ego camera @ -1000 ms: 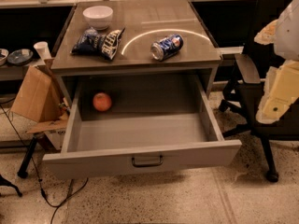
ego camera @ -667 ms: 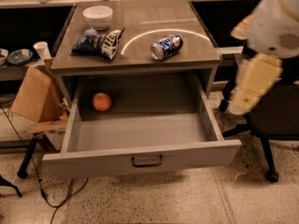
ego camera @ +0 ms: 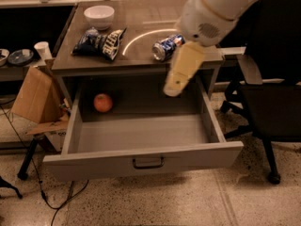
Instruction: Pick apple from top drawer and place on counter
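Note:
The apple point(ego camera: 103, 102) is small and orange-red. It lies in the back left corner of the open top drawer point(ego camera: 141, 160), a grey box with a dark pull handle point(ego camera: 148, 163). The counter point(ego camera: 141, 22) above it is grey-brown with a white arc mark point(ego camera: 136, 36). My gripper point(ego camera: 173, 89) hangs from the white arm that comes in from the top right. It is over the drawer's back right part, just below the counter's front edge and well to the right of the apple. It holds nothing that I can see.
On the counter are a white bowl point(ego camera: 99, 16), a dark chip bag point(ego camera: 99, 44) and a blue soda can point(ego camera: 165, 47) lying on its side. A cardboard box point(ego camera: 35, 95) and a paper cup point(ego camera: 42, 50) stand at the left. A black office chair point(ego camera: 270, 102) stands at the right.
My arm has swung from the right edge of the view leftwards, and the gripper is now over the drawer's right side. The apple and the drawer have not moved.

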`<state>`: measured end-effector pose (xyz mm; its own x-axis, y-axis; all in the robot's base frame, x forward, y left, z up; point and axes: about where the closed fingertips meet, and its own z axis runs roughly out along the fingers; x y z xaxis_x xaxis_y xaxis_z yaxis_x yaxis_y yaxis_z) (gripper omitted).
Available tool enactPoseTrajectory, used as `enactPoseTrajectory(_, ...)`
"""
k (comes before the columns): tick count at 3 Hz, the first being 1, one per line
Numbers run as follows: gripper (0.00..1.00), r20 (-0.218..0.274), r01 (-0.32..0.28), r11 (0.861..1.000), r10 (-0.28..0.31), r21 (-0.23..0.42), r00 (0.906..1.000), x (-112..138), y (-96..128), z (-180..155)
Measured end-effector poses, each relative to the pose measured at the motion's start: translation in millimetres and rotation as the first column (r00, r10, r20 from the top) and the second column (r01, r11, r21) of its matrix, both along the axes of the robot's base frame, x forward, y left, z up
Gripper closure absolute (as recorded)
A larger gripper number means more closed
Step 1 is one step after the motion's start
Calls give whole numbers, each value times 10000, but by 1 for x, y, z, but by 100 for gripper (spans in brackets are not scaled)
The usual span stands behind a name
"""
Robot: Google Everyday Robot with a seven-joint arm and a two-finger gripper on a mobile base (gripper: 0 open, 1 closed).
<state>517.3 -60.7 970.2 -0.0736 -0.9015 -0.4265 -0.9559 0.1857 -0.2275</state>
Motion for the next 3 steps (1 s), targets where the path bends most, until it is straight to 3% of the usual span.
enactPoseTrajectory(1, 0, -1231, 670, 9877, -496, 1410, 9912, 40, 43, -48)
enactPoseTrajectory(2, 0, -2839, 2211, 9392, -1437, 2626, 9480, 67, 59, -86)
enactPoseTrajectory(3, 0, -4460, 3805, 8620, -2107, 3349, 8699, 91, 75, -113)
